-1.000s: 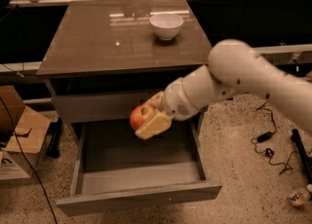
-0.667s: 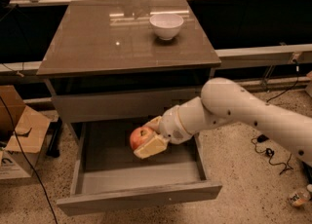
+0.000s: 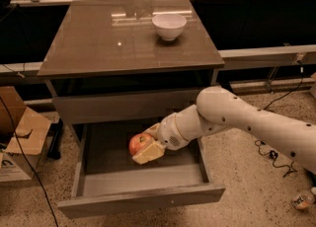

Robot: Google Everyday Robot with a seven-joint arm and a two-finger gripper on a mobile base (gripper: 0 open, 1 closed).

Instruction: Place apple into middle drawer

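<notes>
The red-orange apple [image 3: 138,142] is held between the cream fingers [image 3: 147,152] of my gripper [image 3: 146,145], above the open middle drawer [image 3: 143,199], near its middle. I cannot tell whether the apple touches the drawer's floor. The gripper is shut on the apple. The white arm reaches in from the right, over the drawer's right side. The drawer is pulled far out below a like grey drawer front [image 3: 123,106], which is closed.
A white bowl [image 3: 169,26] stands on the cabinet's brown top [image 3: 98,43] at the back right. Cardboard boxes [image 3: 19,137] sit on the floor to the left. Cables [image 3: 271,154] and a small object [image 3: 302,200] lie on the speckled floor at the right.
The gripper has carried the apple downward and a little forward, from in front of the upper drawer front to above the open drawer.
</notes>
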